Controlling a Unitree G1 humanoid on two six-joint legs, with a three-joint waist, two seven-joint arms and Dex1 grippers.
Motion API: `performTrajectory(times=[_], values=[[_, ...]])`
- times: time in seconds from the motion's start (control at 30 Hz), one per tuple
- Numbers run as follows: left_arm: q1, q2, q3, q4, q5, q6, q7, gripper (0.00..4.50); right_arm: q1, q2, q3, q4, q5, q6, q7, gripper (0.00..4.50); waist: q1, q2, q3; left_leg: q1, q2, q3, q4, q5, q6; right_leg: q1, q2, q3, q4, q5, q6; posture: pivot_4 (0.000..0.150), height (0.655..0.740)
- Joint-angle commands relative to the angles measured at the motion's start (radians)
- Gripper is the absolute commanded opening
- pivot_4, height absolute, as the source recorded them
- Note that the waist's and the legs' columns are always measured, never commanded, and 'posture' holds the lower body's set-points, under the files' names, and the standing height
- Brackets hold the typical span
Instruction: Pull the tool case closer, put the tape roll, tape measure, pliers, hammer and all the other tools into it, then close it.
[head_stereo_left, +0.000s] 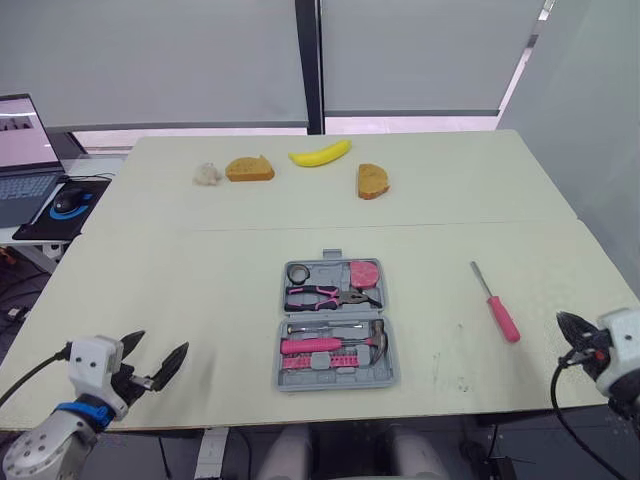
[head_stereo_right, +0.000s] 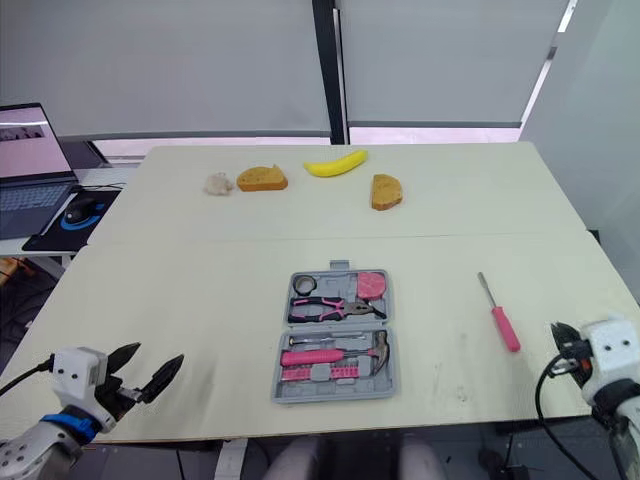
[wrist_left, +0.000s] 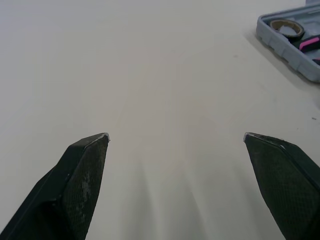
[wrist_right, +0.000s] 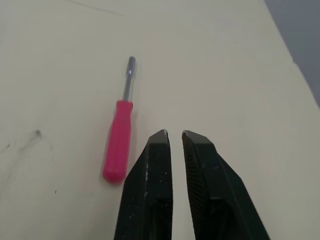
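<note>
Beige tbl (head_stereo_left: 200, 300) w/ grey blinds (head_stereo_left: 150, 60) behind

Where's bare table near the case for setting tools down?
Widest bare patch: between left pincer and tool case. Also free: case to screwdriver, and the band from case up to the banana and bread slices. Crowded: that far row.

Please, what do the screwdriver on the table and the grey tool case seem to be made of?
The screwdriver: the pink handle is probably plastic, smooth and slightly matt. The thin shaft looks like bare metal, grey with a bright glint. The tool case: most likely moulded plastic, grey and matt, judging by its rounded corners and shaped recesses inside.
</note>
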Motion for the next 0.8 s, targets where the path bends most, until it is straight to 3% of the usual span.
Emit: performTrajectory(times=[0.03,0.4,0.57,0.8], values=[[0.035,-0.017,0.02,-0.051,-0.009,-0.017,0.013,4.5,0.015,-0.011,-0.009,-0.041,0.048,0.013,-0.006,1.51,0.0,0.0,0.0,0.0,0.0,0.0,0.0,0.0,0.0,0.0,0.0,0.0,0.0,0.0,0.0,0.15,0.74],[0.055,-0.039,-0.008,-0.087,-0.01,-0.003,0.005,4.5,-0.005,-0.1,0.022,-0.026,0.101,0.05,0.009,4.46,0.003,0.0,-0.003,0.0,0.0,0.0,0.0,0.0,0.0,0.0,0.0,0.0,-0.001,0.0,0.0,0.15,0.74],[0.062,-0.024,-0.011,-0.086,-0.012,0.002,-0.02,4.5,0.047,-0.156,0.033,-0.031,0.091,0.022,0.054,4.46,0.003,0.0,-0.003,-0.001,0.0,0.001,0.0,0.0,0.0,0.0,0.0,0.0,-0.001,0.0,0.0,0.15,0.74],[0.083,0.102,-0.01,-0.058,-0.014,-0.019,-0.197,4.5,0.129,-0.295,0.028,-0.01,0.082,-0.016,0.188,4.46,0.003,0.0,-0.003,0.0,0.0,0.0,0.0,0.0,0.0,0.001,0.0,-0.001,-0.001,-0.001,0.0,0.15,0.74]])
